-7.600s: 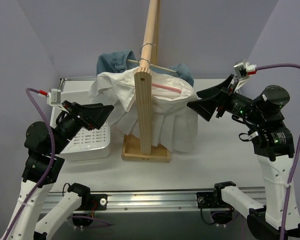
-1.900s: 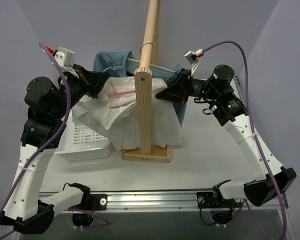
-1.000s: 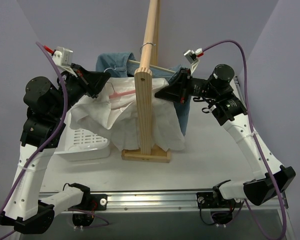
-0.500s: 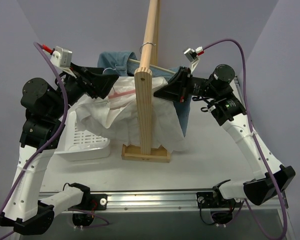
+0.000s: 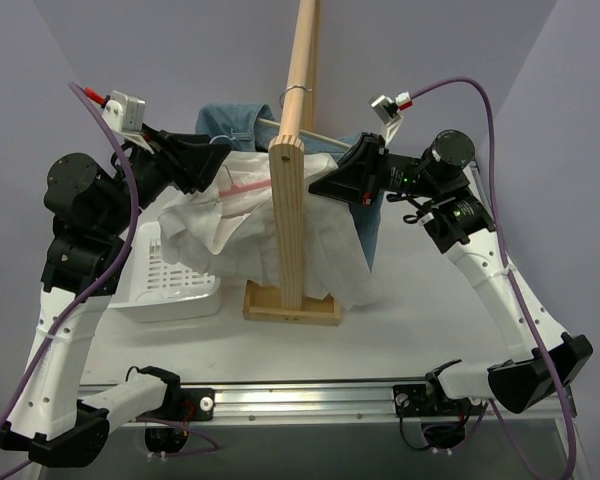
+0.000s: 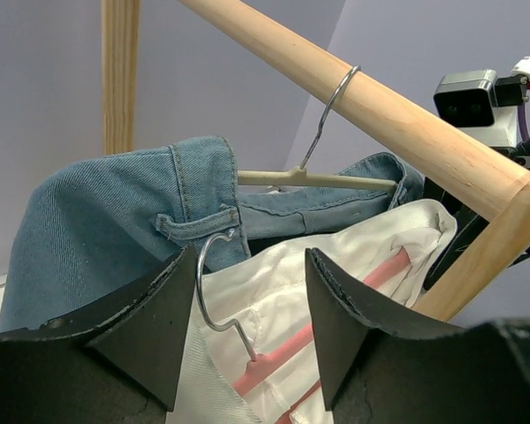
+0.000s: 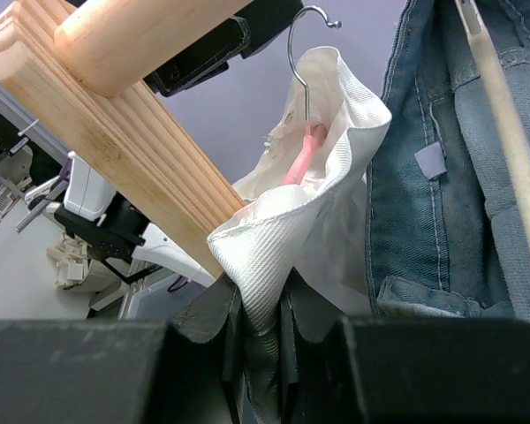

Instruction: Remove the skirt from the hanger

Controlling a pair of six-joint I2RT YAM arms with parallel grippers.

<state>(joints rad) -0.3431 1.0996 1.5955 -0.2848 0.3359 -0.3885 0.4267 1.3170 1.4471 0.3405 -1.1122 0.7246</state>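
White pleated fabric skirt [image 5: 315, 245], over counter [image 5: 430, 310], is pinched at 2 o'clock by R end effector [image 7: 261, 296]; slim pink plastic hanger [image 6: 278, 353] not yet freed, w/ L end effector [image 6: 252, 261] spread wide.

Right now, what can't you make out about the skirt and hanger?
Most of the hanger: under the skirt, every view.
Middle of skirt: top view, behind wooden post.
Whether left gripper touches hanger: left wrist view, finger overlaps hook.
Hem: right wrist view, behind right gripper.
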